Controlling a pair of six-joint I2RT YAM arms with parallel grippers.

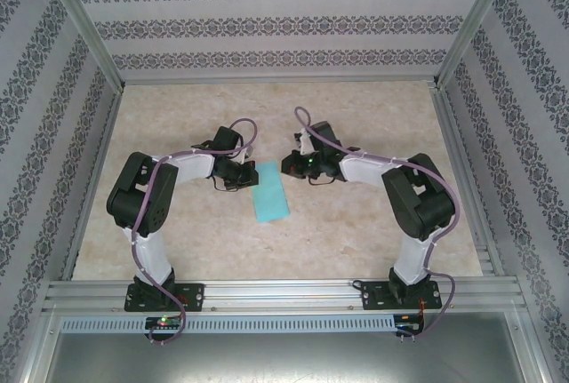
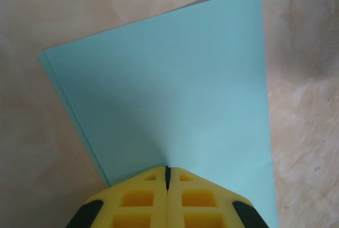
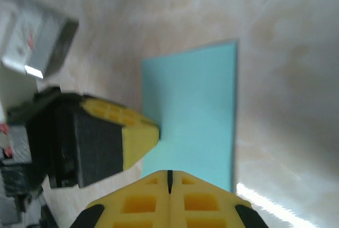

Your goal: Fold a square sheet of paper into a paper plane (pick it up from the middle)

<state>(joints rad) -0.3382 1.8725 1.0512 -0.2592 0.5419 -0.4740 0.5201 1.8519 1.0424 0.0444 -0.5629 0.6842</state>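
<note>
Paper position: you see the square sheet of paper [image 1: 269, 192] lying flat on the table [image 1: 356, 116], near its middle. The sheet is doubled into a narrow rectangle, and two layers show along one edge in the left wrist view. It lies between the two grippers, reaching nearer than both. The left gripper [image 1: 238, 179] is fully closed and holds nothing. Its fingertips [image 2: 156, 178] sit over the sheet's left edge, but you cannot tell whether they press it. The right gripper [image 1: 293, 167] is fully closed and empty, at the sheet's far right corner.
</note>
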